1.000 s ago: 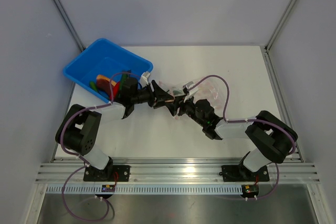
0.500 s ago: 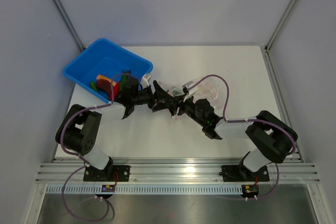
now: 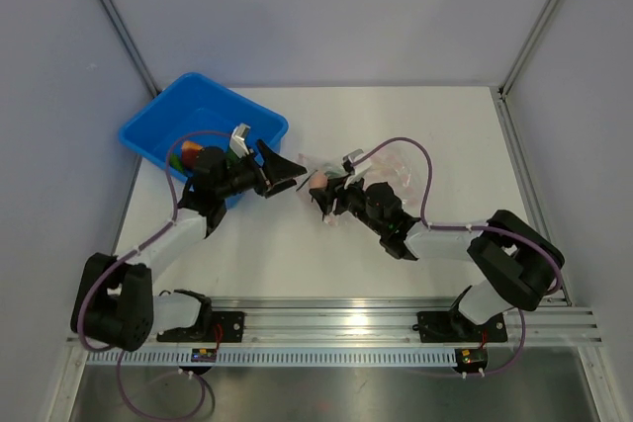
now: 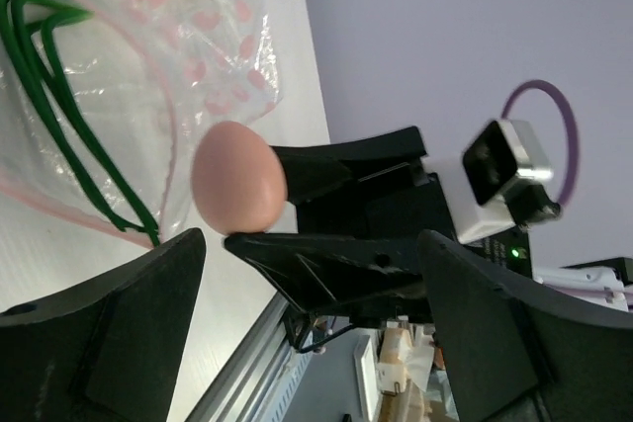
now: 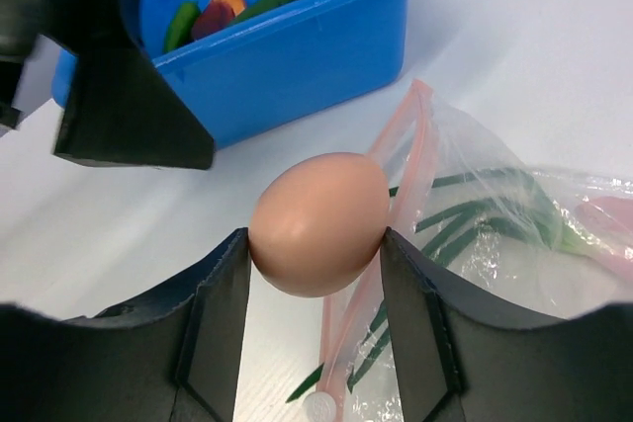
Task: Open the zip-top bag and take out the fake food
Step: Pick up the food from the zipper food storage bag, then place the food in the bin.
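Right of the blue bin [image 3: 158,106]: the right gripper [image 5: 315,244] has the pinkish egg [image 5: 318,222] clamped between its jaws, raised well above the table [image 3: 445,126].
Left side: the left gripper [image 3: 284,173] sits closer to the bin, jaws spread wide and holding nothing, their tips pointing at the egg.
Bag: the zip-top bag [image 5: 495,244] lies on the far side of the egg from the bin, mouth gaping, its pink zip strip [image 5: 401,145] running just behind the egg.
Still inside: a green vegetable [image 5: 465,214] for sure. There may be a pink piece too, but the crinkled plastic makes that hard to call.
Already in the bin: several toy foods [image 5: 223,12], green, red and orange.
Step in hand: looks like getting this egg across to the bin.
Do it well: keep the squeeze steady, because a smooth round shell will squirt out if the grip tightens or tilts.
Path: lift before travelling, so the egg clears the zip strip and then the bin's near wall.
Watch: the left gripper stands between the egg and the bin, so it should either swing aside or take the egg square across the middle.
Release: low over the bin's floor, since an egg dropped from high up would likely bounce or roll.
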Robot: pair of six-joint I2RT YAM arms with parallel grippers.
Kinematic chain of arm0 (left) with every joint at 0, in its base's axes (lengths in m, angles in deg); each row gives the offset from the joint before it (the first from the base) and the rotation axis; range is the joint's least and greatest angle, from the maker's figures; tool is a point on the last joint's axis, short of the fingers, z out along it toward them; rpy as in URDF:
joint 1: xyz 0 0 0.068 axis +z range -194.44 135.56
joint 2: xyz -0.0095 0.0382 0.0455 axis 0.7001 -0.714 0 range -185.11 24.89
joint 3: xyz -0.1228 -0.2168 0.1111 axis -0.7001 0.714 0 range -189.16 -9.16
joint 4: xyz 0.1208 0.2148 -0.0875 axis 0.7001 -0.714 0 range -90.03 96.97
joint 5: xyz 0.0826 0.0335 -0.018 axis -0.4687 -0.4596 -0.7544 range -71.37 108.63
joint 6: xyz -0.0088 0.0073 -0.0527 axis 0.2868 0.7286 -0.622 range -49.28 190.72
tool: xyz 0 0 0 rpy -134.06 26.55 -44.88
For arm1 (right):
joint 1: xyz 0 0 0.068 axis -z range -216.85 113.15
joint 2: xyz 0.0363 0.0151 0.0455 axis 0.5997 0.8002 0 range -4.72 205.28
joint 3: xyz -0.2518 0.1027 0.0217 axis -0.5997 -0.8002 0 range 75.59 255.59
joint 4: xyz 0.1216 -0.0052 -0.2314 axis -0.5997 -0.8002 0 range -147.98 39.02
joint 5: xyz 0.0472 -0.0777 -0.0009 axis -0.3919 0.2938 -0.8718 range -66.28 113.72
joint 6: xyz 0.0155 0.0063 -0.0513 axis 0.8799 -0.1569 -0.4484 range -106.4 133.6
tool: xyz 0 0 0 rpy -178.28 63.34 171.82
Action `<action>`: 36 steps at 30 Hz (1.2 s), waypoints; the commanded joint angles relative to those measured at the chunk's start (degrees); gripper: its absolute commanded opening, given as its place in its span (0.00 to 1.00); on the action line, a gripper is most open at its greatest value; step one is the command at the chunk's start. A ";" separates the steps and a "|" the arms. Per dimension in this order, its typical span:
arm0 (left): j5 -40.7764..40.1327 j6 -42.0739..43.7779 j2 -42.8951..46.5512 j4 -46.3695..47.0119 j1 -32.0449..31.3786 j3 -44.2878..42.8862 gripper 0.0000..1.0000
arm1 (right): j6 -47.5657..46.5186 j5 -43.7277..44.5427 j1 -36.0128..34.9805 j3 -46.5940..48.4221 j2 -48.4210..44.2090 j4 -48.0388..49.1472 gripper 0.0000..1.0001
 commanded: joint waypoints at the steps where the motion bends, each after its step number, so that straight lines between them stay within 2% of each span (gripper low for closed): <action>1: -5.72 6.35 8.80 -5.29 0.23 -1.17 0.91 | 0.40 1.38 -0.37 4.84 -2.62 -1.34 0.37; 6: -15.74 13.11 21.45 -18.02 0.23 -2.48 0.92 | 0.22 0.41 -0.46 11.69 -0.44 -5.21 0.37; 10: -29.18 15.23 30.08 -25.68 0.23 -2.14 0.92 | 1.19 -0.82 -0.37 18.10 4.22 -7.94 0.36; 15: -44.99 15.85 38.43 -32.89 0.23 -1.52 0.95 | 2.33 -2.14 -0.37 28.21 13.10 -10.14 0.36; 18: -49.40 16.29 41.95 -35.10 0.23 -1.61 0.96 | 2.95 -2.84 -0.37 33.83 18.01 -11.46 0.36; 27: -51.09 16.38 44.07 -35.02 0.23 -0.82 0.97 | 5.58 -6.36 -0.46 44.65 30.14 -10.15 0.36; 36: -50.74 17.87 43.71 -36.07 0.23 -1.70 0.99 | 6.82 -9.35 -0.46 50.46 36.13 -7.60 0.39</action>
